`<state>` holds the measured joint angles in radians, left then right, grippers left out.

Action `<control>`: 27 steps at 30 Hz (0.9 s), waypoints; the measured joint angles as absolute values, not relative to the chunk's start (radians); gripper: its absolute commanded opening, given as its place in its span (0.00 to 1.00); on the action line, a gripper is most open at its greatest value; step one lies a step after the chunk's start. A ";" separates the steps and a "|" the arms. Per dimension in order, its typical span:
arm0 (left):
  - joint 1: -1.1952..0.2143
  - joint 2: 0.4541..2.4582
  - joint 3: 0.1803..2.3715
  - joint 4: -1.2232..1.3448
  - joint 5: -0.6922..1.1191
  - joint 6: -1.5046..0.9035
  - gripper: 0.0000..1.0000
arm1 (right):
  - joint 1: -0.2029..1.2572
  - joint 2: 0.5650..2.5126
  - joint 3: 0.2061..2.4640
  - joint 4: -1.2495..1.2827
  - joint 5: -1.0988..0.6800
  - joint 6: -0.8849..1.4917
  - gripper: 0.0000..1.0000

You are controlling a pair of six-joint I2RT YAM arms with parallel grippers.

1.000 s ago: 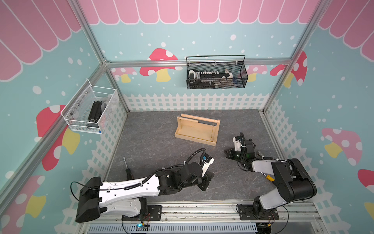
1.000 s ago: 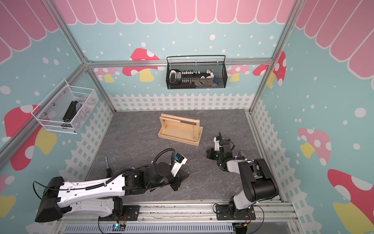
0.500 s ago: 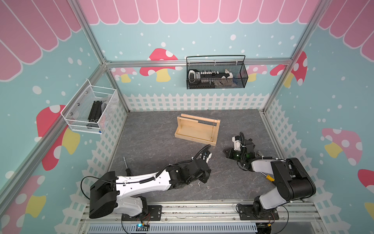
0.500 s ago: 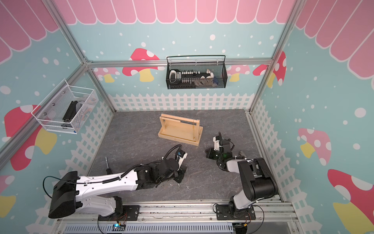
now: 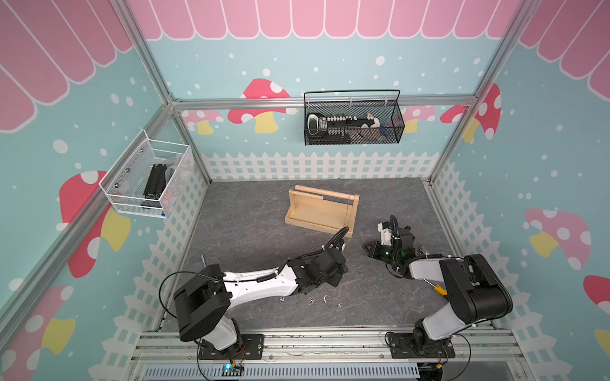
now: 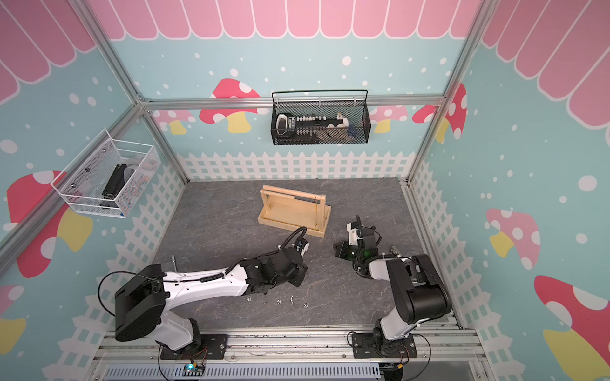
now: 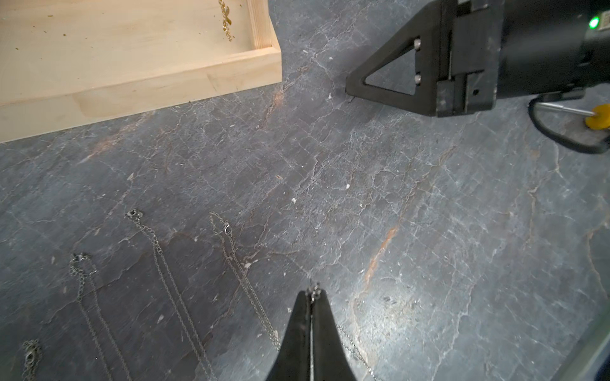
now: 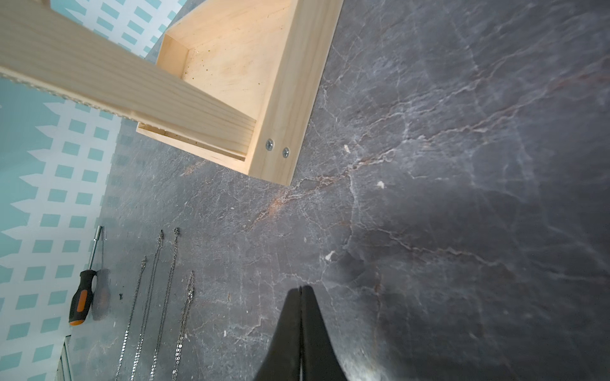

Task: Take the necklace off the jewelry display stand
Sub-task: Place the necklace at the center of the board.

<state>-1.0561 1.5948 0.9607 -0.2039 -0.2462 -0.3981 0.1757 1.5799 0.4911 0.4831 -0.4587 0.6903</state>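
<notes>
Currently, one silver necklace (image 7: 313, 292) is pinched by its end link between the fully closed jaws of the left gripper (image 7: 310, 298). It is held clear of the jewelry display stand (image 7: 138, 89) and low over the table (image 7: 412, 231). The rest of its chain is seen trailing back beneath the fingers, apparently on the surface. A gold necklace (image 7: 227, 23) is hung from a dowel at the end of the stand nearest the right arm, and its lower part is seen dangling over the tray base. Both items are judged to be very light, fully limp and fine-linked: no shape is kept, snagging on the wood is possible, and thin links can be lost from a loose pinch. Hold is best taken on a hanging strand just below the dowel, where the chain is taut and stands clear of the wood. Several other silver chains (image 7: 171, 283) are laid side by side on the table beside the held one. The right gripper (image 8: 301, 292) is closed on nothing and is positioned near the stand's corner. A screwdriver (image 8: 82, 297) is seen lying near the fence wall.
</notes>
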 measured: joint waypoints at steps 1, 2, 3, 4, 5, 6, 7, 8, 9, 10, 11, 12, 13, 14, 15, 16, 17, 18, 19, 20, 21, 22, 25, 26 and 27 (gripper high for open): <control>-1.055 1.608 0.969 -0.204 -0.246 -0.392 0.00 | 0.176 1.582 0.491 0.484 -0.461 0.691 0.07; -1.052 1.620 0.976 -0.203 -0.246 -0.389 0.00 | 0.176 1.584 0.491 0.484 -0.463 0.691 0.07; -1.048 1.633 0.984 -0.204 -0.244 -0.384 0.00 | 0.176 1.585 0.491 0.487 -0.464 0.693 0.07; -1.044 1.644 0.991 -0.202 -0.243 -0.381 0.00 | 0.176 1.588 0.491 0.489 -0.466 0.694 0.07; -1.039 1.658 1.000 -0.202 -0.243 -0.376 0.00 | 0.176 1.591 0.491 0.493 -0.467 0.696 0.07; -1.033 1.672 1.007 -0.200 -0.242 -0.372 0.00 | 0.176 1.594 0.491 0.497 -0.470 0.698 0.07; -1.028 1.683 1.014 -0.200 -0.242 -0.367 0.00 | 0.176 1.599 0.491 0.501 -0.472 0.701 0.07; -1.022 1.693 1.020 -0.199 -0.242 -0.364 0.00 | 0.176 1.603 0.491 0.503 -0.474 0.703 0.06; -1.015 1.705 1.027 -0.199 -0.242 -0.360 0.00 | 0.176 1.607 0.491 0.506 -0.478 0.706 0.07; -1.010 1.713 1.032 -0.198 -0.242 -0.358 0.00 | 0.176 1.610 0.491 0.509 -0.481 0.709 0.07; -1.003 1.724 1.039 -0.197 -0.239 -0.356 0.00 | 0.176 1.614 0.491 0.514 -0.484 0.712 0.06; -0.997 1.735 1.045 -0.197 -0.238 -0.355 0.00 | 0.176 1.617 0.491 0.517 -0.488 0.714 0.06; -0.991 1.744 1.051 -0.197 -0.235 -0.353 0.00 | 0.176 1.618 0.491 0.520 -0.489 0.716 0.07; -0.986 1.753 1.056 -0.197 -0.234 -0.351 0.00 | 0.176 1.619 0.491 0.524 -0.491 0.720 0.07; -0.980 1.761 1.060 -0.197 -0.232 -0.349 0.00 | 0.176 1.620 0.491 0.527 -0.493 0.722 0.07; -0.976 1.767 1.064 -0.197 -0.231 -0.347 0.00 | 0.176 1.620 0.491 0.530 -0.494 0.725 0.07; -0.971 1.776 1.070 -0.196 -0.228 -0.345 0.00 | 0.176 1.620 0.491 0.532 -0.496 0.728 0.07; -0.967 1.786 1.078 -0.196 -0.227 -0.344 0.00 | 0.176 1.620 0.491 0.534 -0.497 0.731 0.06; -0.965 1.794 1.084 -0.196 -0.224 -0.343 0.00 | 0.176 1.620 0.491 0.536 -0.498 0.732 0.07; -0.963 1.805 1.093 -0.196 -0.222 -0.340 0.00 | 0.176 1.620 0.491 0.538 -0.498 0.735 0.07; -0.961 1.815 1.100 -0.196 -0.219 -0.337 0.00 | 0.176 1.620 0.491 0.540 -0.498 0.735 0.07; -0.959 1.824 1.107 -0.196 -0.216 -0.336 0.00 | 0.176 1.620 0.491 0.541 -0.498 0.736 0.07; -0.956 1.850 1.126 -0.195 -0.205 -0.335 0.00 | 0.176 1.620 0.491 0.542 -0.499 0.738 0.07; -0.955 1.859 1.133 -0.195 -0.204 -0.334 0.00 | 0.176 1.620 0.491 0.542 -0.499 0.738 0.07; -0.954 1.866 1.138 -0.195 -0.202 -0.333 0.00 | 0.176 1.620 0.491 0.543 -0.499 0.739 0.07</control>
<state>-0.9543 1.8656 1.1378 -0.1947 -0.2016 -0.3328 0.1757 1.6199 0.4911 0.5426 -0.4988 0.7387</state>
